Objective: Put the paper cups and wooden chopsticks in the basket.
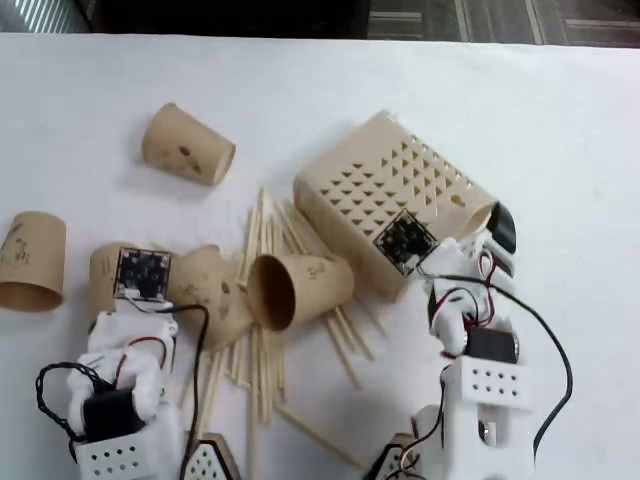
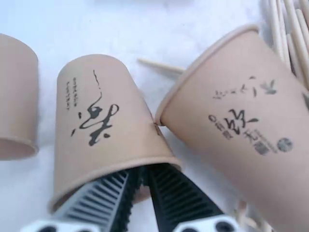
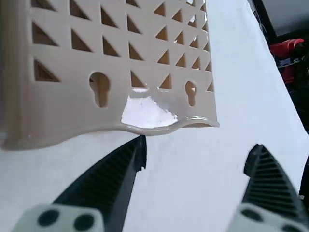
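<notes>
CENTRE: strewn chopsticks (image 1: 262,300) under a fallen cup (image 1: 300,288), no clean way through | LEFT: held cup (image 2: 106,125) touching neighbour cup (image 2: 241,121) | RIGHT: basket (image 1: 390,185) wall just before the spread right gripper (image 3: 198,150) | FAR SIDE: bare table (image 1: 560,120), open passage

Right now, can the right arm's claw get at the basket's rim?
Probably yes. The right claw is open, and the rim of the tipped basket lies just ahead of it, with only table between them.
</notes>
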Controlling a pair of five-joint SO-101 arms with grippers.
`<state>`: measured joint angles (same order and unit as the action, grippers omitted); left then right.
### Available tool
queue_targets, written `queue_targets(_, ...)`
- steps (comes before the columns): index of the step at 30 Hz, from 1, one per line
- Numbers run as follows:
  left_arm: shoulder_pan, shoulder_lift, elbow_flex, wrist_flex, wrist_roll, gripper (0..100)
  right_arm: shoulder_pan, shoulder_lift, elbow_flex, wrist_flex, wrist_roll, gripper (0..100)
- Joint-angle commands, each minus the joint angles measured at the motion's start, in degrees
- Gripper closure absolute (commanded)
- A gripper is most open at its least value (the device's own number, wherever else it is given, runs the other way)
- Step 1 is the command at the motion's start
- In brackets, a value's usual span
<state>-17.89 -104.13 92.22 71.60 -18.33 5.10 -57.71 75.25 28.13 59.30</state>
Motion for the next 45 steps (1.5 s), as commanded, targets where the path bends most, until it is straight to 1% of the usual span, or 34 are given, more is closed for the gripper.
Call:
queue_targets(1,-0.5,-0.3,-1.9,-1.0,-0.4,98,0.3,5.8,-3.7,-5.7,1.0,66.9)
queue_targets(4,-0.5,-0.3,-1.9,-1.0,-0.4,98,0.1,11.9,-5.5,-7.9,3.6,66.9)
queue_targets(8,-0.5,-0.3,-1.9,-1.0,-0.4,98,0.1,16.7,-6.8,-11.5,3.5,66.9)
queue_targets(12,-0.5,-0.3,-1.9,-1.0,-0.4,98,-1.6,18.9,-6.5,-15.6,3.4,68.0)
queue_targets(14,-0.5,-0.3,-1.9,-1.0,-0.4,98,-2.6,19.8,-6.5,-17.5,3.8,72.8)
queue_targets(18,-0.5,-0.3,-1.9,-1.0,-0.4,98,-4.6,21.9,-6.5,-20.7,3.9,87.6)
queue_targets(21,-0.5,-0.3,-1.9,-1.0,-0.4,98,-5.2,22.5,-6.9,-20.8,3.9,97.4)
queue_targets(24,-0.5,-0.3,-1.8,-1.0,-0.4,98,-4.4,22.5,-8.6,-19.8,3.4,97.8)
queue_targets(25,-0.5,-0.3,-1.8,-1.0,-0.4,98,-3.6,22.5,-9.7,-18.7,3.2,97.9)
queue_targets(28,-0.5,-0.3,-1.8,-1.0,-0.4,98,-1.3,22.5,-16.2,-12.8,-0.9,97.8)
queue_targets(31,-0.5,-0.3,-1.8,-1.0,-0.4,98,0.3,22.5,-24.8,-2.1,-2.7,97.8)
queue_targets(35,-0.5,-0.3,-1.8,-1.0,-0.4,98,0.5,22.5,-35.0,10.4,-4.5,97.8)
queue_targets(41,-0.5,-0.3,-1.8,-1.0,-0.4,98,0.1,22.9,-47.3,20.7,-3.5,97.8)
queue_targets(45,-0.5,-0.3,-1.8,-1.0,-0.4,98,-1.0,23.0,-54.5,27.2,1.0,97.8)
